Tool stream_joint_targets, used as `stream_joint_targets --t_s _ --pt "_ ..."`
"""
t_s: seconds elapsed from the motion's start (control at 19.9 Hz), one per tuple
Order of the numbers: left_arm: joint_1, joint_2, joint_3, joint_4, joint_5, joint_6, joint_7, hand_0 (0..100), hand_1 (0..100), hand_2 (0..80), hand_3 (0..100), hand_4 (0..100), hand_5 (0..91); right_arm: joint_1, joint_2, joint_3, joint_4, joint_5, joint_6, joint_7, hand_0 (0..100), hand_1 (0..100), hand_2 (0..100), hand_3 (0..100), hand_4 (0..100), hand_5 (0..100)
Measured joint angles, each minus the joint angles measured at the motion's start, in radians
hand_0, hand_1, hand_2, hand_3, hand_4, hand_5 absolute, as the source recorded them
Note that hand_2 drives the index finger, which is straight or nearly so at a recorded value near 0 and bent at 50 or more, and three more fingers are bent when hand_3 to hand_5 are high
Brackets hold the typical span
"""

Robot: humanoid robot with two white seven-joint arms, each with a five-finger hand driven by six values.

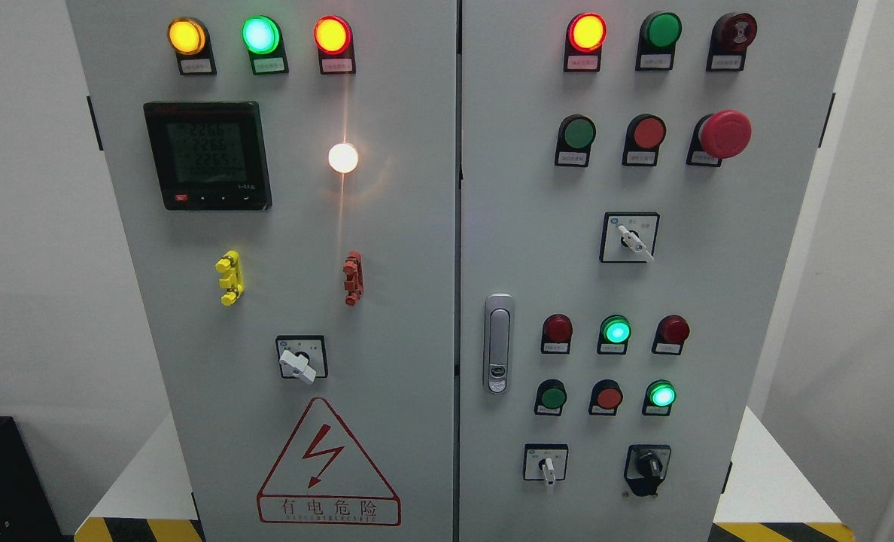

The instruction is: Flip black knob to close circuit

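Note:
A black rotary knob point(649, 464) sits low on the right door of a grey electrical cabinet point(417, 301), on a black plate at the bottom right. Its handle stands roughly upright. A white-handled selector switch point(545, 465) sits to its left. Neither of my hands nor arms shows in the head view.
The right door carries rows of red and green lamps and buttons, a red mushroom stop button point(724, 134), a white selector point(630, 237) and a metal door latch point(498, 343). The left door has a digital meter point(208, 156), another white selector point(300, 360) and a red hazard triangle point(326, 467).

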Motion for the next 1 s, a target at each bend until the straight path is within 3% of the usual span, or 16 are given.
stream_joint_targets --t_s 0.4,0.8,1.0 --pt "0.000 0.000 0.000 0.000 0.000 0.000 0.000 12 56 0.0 0 0 0.0 -0.058 0.015 -0.016 -0.117 0.054 0.004 0.107 0 0 89 100 94 95" --pt "0.000 0.000 0.000 0.000 0.000 0.000 0.000 12 56 0.0 0 0 0.0 -0.119 0.030 -0.039 -0.187 0.127 0.012 0.164 0 0 89 100 96 98" --pt "0.000 0.000 0.000 0.000 0.000 0.000 0.000 12 56 0.0 0 0 0.0 -0.160 0.035 -0.048 -0.208 0.154 0.014 0.173 0 0 91 100 97 99"
